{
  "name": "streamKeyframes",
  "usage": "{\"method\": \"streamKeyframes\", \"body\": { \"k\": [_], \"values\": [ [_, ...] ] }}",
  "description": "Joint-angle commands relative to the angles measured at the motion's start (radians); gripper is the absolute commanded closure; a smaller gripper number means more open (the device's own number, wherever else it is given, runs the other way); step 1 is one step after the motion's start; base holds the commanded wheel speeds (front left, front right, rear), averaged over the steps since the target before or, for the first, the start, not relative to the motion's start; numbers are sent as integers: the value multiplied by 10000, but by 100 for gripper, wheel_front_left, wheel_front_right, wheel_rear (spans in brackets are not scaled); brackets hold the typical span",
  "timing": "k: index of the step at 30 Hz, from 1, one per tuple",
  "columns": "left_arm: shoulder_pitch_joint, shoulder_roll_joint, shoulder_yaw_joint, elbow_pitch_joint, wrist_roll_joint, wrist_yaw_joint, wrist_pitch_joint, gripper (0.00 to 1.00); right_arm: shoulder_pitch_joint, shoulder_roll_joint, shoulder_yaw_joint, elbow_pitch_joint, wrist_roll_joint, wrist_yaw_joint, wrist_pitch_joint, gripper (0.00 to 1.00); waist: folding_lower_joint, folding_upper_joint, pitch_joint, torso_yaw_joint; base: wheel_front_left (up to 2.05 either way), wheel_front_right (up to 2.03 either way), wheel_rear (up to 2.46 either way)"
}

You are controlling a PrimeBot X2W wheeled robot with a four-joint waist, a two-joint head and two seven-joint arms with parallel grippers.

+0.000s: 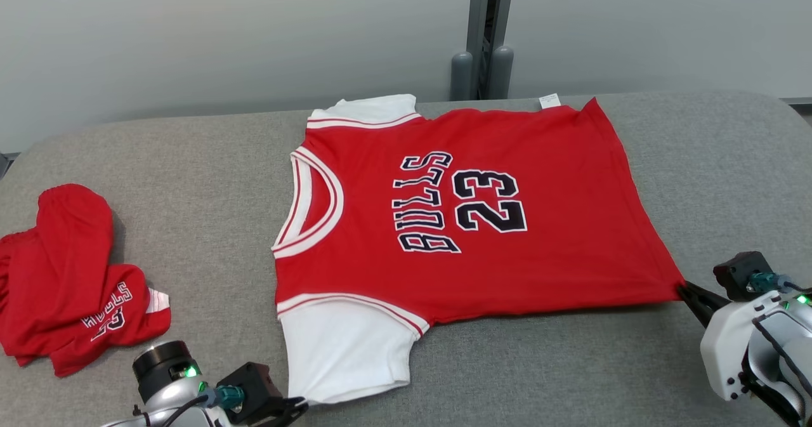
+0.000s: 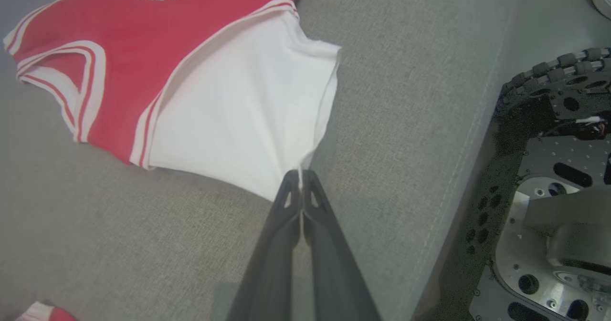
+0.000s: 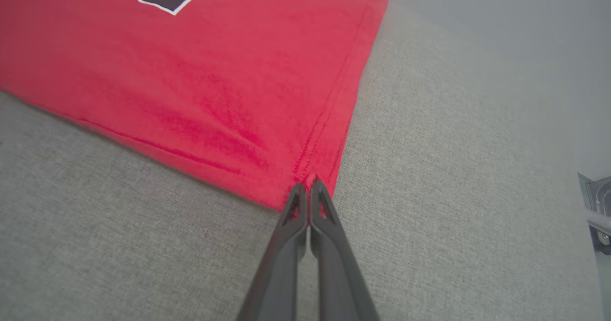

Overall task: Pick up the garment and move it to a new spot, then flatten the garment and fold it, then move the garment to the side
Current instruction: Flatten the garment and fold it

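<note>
Red Bulls jersey (image 1: 469, 224) lies spread flat, front up, mid-table on the grey fabric-covered table (image 1: 190, 160). The neck points to the robot's left and the hem to its right. "BULLS 23" print (image 1: 457, 202) reads sideways in head view, black letters with white outline. The collar (image 1: 317, 205) is white with red stripes, and both short sleeves are white. The far sleeve (image 1: 371, 106) lies near the table's back edge; the near sleeve (image 1: 342, 351) faces the robot. A small white tag (image 1: 549, 101) pokes out at the far hem side. Left gripper (image 2: 300, 175) is clamped on the near sleeve's outer corner, fingers pressed together with white cloth pinched between the tips and the sleeve drawn to a point there. Right gripper (image 3: 309, 182) is clamped on the near hem corner, right at the stitched seam, with the red cloth drawn to a point at the tips. Both grippers sit low, close to the table surface. A second red garment (image 1: 70, 275), crumpled with the same print, lies at the table's left end, well apart from the jersey. Left wrist view shows the robot base (image 2: 549, 168) just past the table's near edge. A grey wall (image 1: 190, 33) with a vertical post (image 1: 485, 33) stands behind the table.
</note>
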Motion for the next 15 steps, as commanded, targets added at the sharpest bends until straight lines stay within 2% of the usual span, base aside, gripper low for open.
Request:
{"method": "streamKeyframes", "body": {
  "k": [1,8,15],
  "values": [
    [151,91,16,-73,-108,-4,48,100,82,-206,102,-126,153,-3,101,100,0,0,-39,-27,0,0,0],
    [737,564,-18,-1263,-1472,-4,825,100,250,-1477,1140,-2127,2460,-3,1706,100,0,0,-360,-163,0,0,0],
    [1111,1179,-18,-2251,-2179,-4,1603,100,171,-2690,1801,-3810,3746,-3,2975,100,0,0,-498,-292,0,0,0]
  ]
}}
